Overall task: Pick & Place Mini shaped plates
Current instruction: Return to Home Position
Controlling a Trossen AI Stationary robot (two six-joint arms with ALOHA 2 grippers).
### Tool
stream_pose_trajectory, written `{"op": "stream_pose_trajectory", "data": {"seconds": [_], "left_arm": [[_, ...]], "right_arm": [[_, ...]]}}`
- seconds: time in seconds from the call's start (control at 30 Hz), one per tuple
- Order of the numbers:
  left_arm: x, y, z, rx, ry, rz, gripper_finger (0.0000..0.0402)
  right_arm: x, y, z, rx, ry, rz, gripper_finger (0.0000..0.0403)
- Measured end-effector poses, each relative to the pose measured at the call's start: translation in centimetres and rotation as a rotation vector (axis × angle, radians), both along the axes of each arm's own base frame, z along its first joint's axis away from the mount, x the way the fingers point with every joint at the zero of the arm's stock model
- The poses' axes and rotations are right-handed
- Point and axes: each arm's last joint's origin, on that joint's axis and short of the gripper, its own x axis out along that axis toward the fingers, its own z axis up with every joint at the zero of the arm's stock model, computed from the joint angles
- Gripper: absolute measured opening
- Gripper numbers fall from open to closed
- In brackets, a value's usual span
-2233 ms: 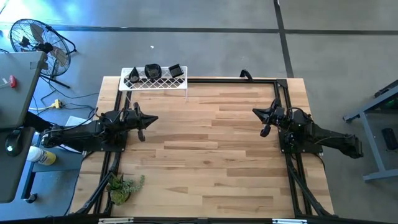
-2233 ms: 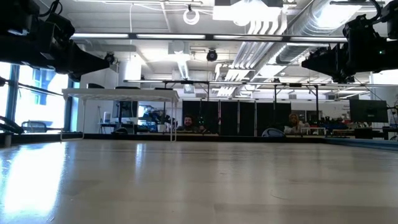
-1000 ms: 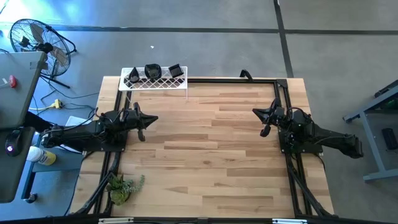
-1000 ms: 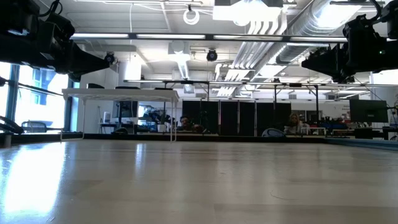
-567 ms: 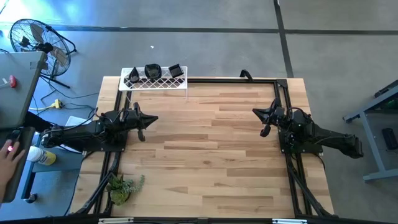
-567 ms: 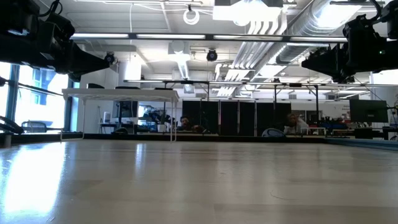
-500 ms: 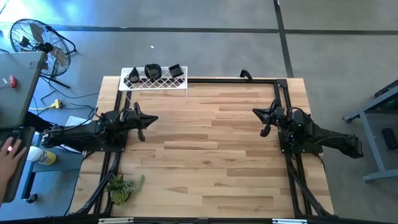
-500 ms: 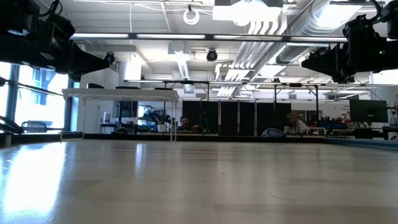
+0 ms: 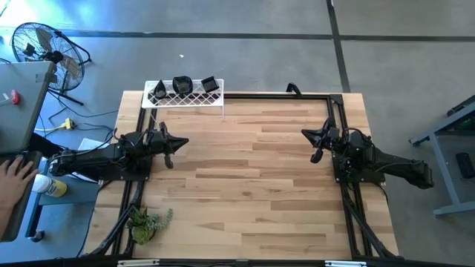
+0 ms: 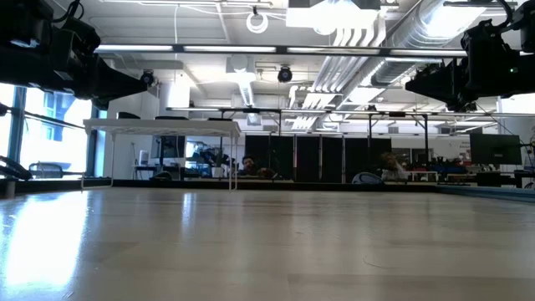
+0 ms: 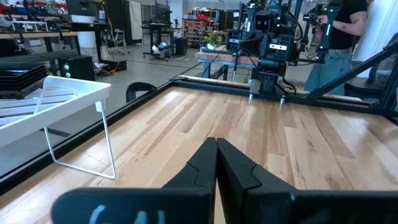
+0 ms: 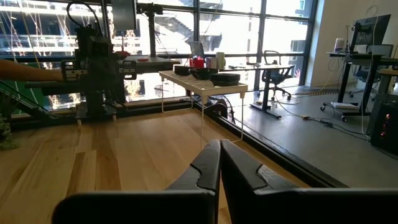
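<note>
One person's hand point(image 9: 11, 178) lies left of the table point(image 9: 252, 193), clear of it. One green plant point(image 9: 147, 222) sits at the near-left corner. One white wire rack point(image 9: 189, 100) stands at the far-left corner and carries three stacks of mini shaped plates point(image 9: 182, 85); the number per stack cannot be told. Left gripper point(image 11: 216, 144) hangs above the left side: fingers point(image 11: 202, 168) together, holding nothing. Right gripper point(image 12: 219, 144) hangs above the right side: fingers point(image 12: 205, 165) together, holding nothing.
</note>
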Motion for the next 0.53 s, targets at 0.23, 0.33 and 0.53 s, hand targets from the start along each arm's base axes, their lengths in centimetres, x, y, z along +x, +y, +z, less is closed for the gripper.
{"op": "stream_pose_trajectory", "data": {"seconds": [0.23, 0.33, 0.53], "left_arm": [[0.00, 0.00, 0.00, 0.000, 0.000, 0.000, 0.0001], [0.00, 0.00, 0.00, 0.000, 0.000, 0.000, 0.0001], [0.00, 0.00, 0.00, 0.000, 0.000, 0.000, 0.0001]], "right_arm": [[0.00, 0.00, 0.00, 0.000, 0.000, 0.001, 0.0009], [0.00, 0.00, 0.00, 0.000, 0.000, 0.001, 0.0008], [0.00, 0.00, 0.00, 0.000, 0.000, 0.000, 0.0005]]}}
